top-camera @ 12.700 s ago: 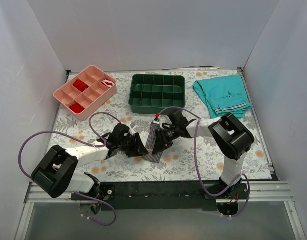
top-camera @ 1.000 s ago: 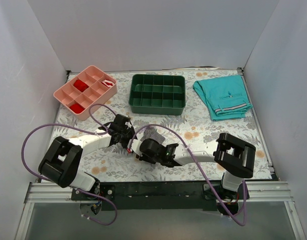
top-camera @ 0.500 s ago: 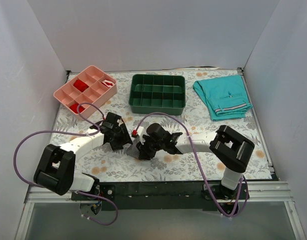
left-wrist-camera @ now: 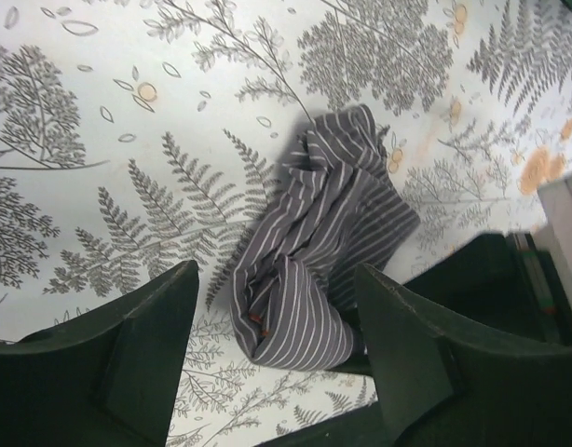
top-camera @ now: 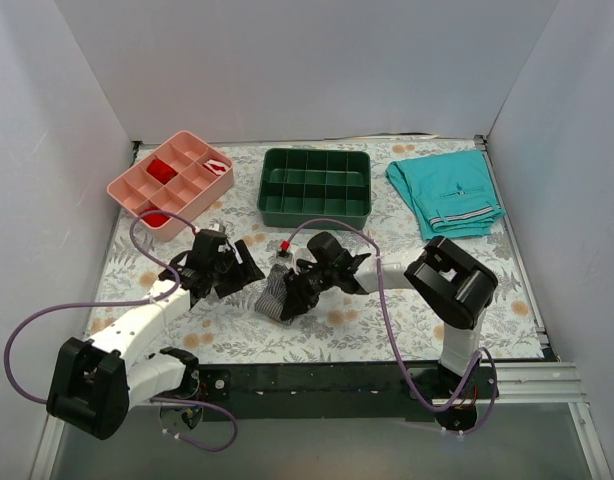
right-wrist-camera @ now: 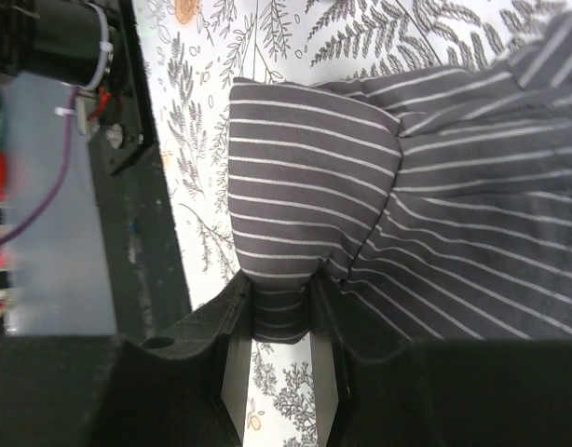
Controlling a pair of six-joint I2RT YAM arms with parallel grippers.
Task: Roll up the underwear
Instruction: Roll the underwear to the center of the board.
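Observation:
The underwear [top-camera: 277,292] is a bunched, partly rolled bundle of grey pinstriped cloth on the floral mat, left of centre. In the left wrist view the underwear [left-wrist-camera: 314,251] lies beyond my left gripper [left-wrist-camera: 277,345], whose fingers stand wide apart with only mat and cloth's end between them. From above, the left gripper [top-camera: 235,272] hovers just left of the bundle, open. My right gripper [right-wrist-camera: 281,312] is shut on a thick fold of the underwear [right-wrist-camera: 314,196], pinched between both fingers. From above, the right gripper [top-camera: 295,288] sits at the bundle's right side.
A dark green divided tray [top-camera: 316,187] stands behind the bundle. A pink divided tray [top-camera: 173,183] with red pieces sits at the back left. Folded teal shorts [top-camera: 448,192] lie at the back right. White walls close three sides.
My left gripper let go of the cloth, opened wide and drew back to the left. The right gripper keeps its hold and has shifted the bundle slightly left and toward the front.

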